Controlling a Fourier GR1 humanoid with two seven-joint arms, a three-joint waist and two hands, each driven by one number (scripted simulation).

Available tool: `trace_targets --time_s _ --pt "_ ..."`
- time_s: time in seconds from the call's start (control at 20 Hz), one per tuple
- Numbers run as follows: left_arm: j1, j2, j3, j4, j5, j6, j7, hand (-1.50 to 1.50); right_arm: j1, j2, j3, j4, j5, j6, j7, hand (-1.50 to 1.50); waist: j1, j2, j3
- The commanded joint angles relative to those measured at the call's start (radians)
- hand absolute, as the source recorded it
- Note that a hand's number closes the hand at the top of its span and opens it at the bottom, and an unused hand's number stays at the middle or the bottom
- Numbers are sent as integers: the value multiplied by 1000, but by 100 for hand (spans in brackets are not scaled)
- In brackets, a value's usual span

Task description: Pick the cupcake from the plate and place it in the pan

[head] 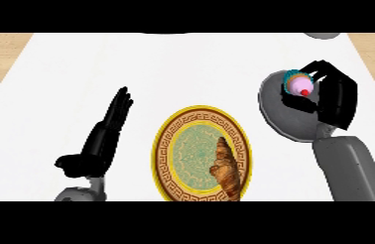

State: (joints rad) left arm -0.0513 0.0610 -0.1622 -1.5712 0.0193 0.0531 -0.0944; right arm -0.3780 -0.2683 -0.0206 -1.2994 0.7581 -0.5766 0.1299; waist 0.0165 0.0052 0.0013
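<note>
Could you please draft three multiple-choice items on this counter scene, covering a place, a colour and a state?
1. Where is the pink-frosted cupcake?
A. on the plate
B. over the grey round pan
C. on the counter

2. What colour is the rim of the patterned round plate?
A. blue
B. red
C. yellow

3. How is the black left hand?
A. open, holding nothing
B. curled round the croissant
C. on the pan

Key: 1 B, the black right hand holds it there; 2 C, a yellow edge; 3 A, straight fingers.
</note>
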Motion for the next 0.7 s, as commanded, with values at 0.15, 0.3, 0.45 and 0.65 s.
trace_targets --time_s 0.15,0.3,0.45,0.65 --pt "24 -7 -1 -8 -3 -11 -4 0 -174 -50 -165 432 -182 -85 -348 150 6 1 0" --pt "19 10 -5 -24 4 -33 -5 0 -210 -118 -131 505 -148 191 -100 -150 26 4 -1" --pt "-12 6 15 -10 15 -27 15 0 -264 -114 -46 622 -88 305 -119 -150 40 10 0" --pt "-26 -17 -5 19 -4 -20 -5 0 -358 -54 -118 781 -195 366 -245 -150 32 13 1"
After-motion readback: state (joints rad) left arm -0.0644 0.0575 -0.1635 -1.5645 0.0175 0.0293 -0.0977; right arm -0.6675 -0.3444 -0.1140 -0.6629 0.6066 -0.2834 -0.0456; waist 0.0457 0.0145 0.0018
